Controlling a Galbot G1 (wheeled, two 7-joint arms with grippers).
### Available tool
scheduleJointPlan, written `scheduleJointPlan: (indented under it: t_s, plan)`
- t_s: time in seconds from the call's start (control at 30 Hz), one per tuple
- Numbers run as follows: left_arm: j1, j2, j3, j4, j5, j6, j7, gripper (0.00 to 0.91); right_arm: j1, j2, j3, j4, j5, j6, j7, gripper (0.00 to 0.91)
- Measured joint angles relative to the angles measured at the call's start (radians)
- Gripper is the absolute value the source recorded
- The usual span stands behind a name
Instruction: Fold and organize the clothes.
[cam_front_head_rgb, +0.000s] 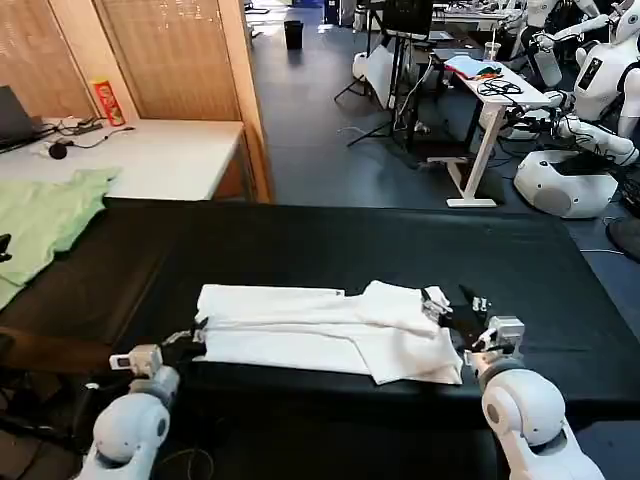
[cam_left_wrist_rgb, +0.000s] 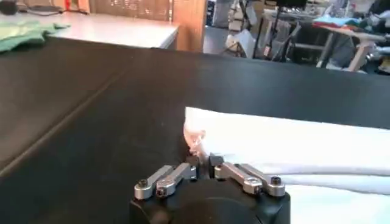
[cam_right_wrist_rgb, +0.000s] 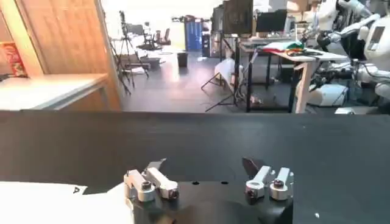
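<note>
I see the T-shirt (cam_front_head_rgb: 320, 330), plain white, folded into a long band near the black table's (cam_front_head_rgb: 300, 240) front edge. Left gripper (cam_left_wrist_rgb: 203, 164) pinches its left end; right gripper (cam_right_wrist_rgb: 204, 167) gapes wide beside its right end.

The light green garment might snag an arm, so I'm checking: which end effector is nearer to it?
Left. The left end effector pinches the white T-shirt's corner on the light green garment's side of the table; the right end effector is open at the T-shirt's opposite end.
</note>
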Motion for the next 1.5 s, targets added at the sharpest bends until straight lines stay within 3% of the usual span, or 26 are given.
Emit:
scheduleJointPlan:
  t_s: [0.43, 0.63, 1.07, 1.5]
  plan:
    - [-0.002, 0.181, -0.082, 0.060, 0.325, -0.152, 0.025, 0.000, -0.020, 0.028, 0.015, 0.013, -0.001, 0.005, 0.005, 0.878]
    - [0.000, 0.251, -0.101, 0.065, 0.405, -0.138, 0.016, 0.000, -0.033, 0.048, 0.017, 0.015, -0.010, 0.012, 0.005, 0.878]
    - [0.006, 0.110, 0.072, -0.170, 0.103, 0.002, -0.057, 0.000, -0.062, 0.078, 0.043, -0.009, -0.049, 0.025, 0.002, 0.878]
    - [-0.077, -0.053, 0.290, -0.205, -0.097, 0.072, -0.146, 0.000, -0.096, 0.102, 0.083, -0.009, -0.073, 0.027, -0.002, 0.878]
